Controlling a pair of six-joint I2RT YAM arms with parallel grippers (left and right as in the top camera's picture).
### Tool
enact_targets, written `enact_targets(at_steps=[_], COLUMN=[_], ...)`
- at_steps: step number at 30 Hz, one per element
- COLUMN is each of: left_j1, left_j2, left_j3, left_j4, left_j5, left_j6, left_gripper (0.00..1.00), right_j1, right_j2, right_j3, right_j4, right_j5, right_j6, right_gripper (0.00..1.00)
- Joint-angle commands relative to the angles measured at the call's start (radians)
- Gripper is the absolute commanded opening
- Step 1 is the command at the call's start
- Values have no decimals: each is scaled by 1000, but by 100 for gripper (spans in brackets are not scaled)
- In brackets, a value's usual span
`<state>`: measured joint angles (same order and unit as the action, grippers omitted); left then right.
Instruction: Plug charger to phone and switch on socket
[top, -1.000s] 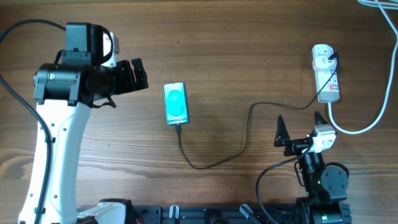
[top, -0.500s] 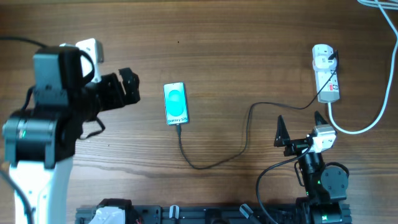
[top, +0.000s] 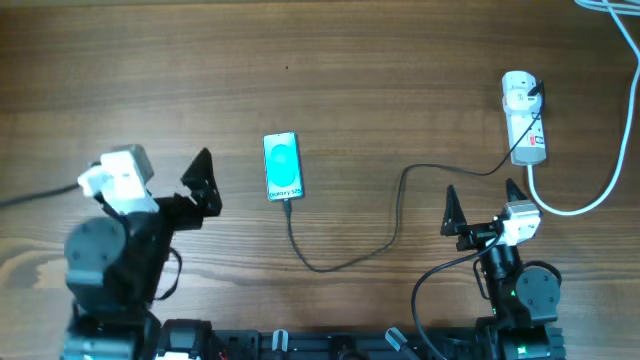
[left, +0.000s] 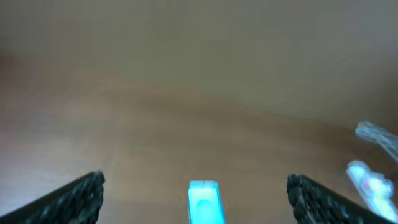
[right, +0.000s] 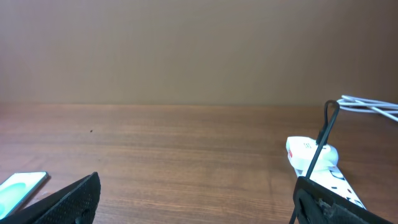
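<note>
At the middle of the wooden surface (top: 400, 60) your phone (top: 282, 166) lay flat, its teal screen lit and its white label strip at the end nearer you. Into that near edge ran the charger (top: 322, 269): you could see the thin black cable meet the phone's edge, though whether the tip was seated in the port was too small to tell. From there the cable looped towards you, bent right and climbed to the socket (top: 525, 130), which lay at the far right with its rounded end away from you. A white plug sat in the socket's far outlet; the near part bore red marks, and the switch position could not be read. A white lead (top: 590, 205) curved from the socket's near end out to the right edge. Your left fingers (left: 74, 199) were spread wide and held nothing; they stood left of the phone and well apart from it, pointed towards it, as the blurred left wrist view showed. Your right fingers (top: 450, 212) were likewise spread wide and empty, near you on the right, short of the socket with the cable passing beyond their tips.
</note>
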<state>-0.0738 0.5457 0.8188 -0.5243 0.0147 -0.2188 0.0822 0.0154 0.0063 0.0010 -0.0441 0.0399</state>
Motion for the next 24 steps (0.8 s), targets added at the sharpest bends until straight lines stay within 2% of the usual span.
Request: enact_targets(at_steps=[1, 3, 4, 8, 15, 24], left_j1=[5, 5, 5, 5, 5, 5], left_j2=[-121, -175, -218, -282, -394, -543], left_j3=[-199, -302, -400, -529, -640, -799], left_j4=[159, 269, 377, 491, 503, 511], left_j5=[-16, -16, -16, -16, -12, -13], left_j6=[10, 10, 33, 59, 187, 190], left_gripper=[100, 100, 100, 100, 100, 100], right_j1=[-4, -4, -4, -4, -4, -4], right_j2=[-11, -11, -11, -11, -11, -11], right_j3=[-1, -1, -1, -1, -1, -1], right_j4=[3, 3, 3, 3, 3, 3], right_j5=[10, 10, 10, 10, 10, 10], right_j6=[13, 13, 13, 13, 13, 13], right_gripper=[100, 100, 100, 100, 100, 100])
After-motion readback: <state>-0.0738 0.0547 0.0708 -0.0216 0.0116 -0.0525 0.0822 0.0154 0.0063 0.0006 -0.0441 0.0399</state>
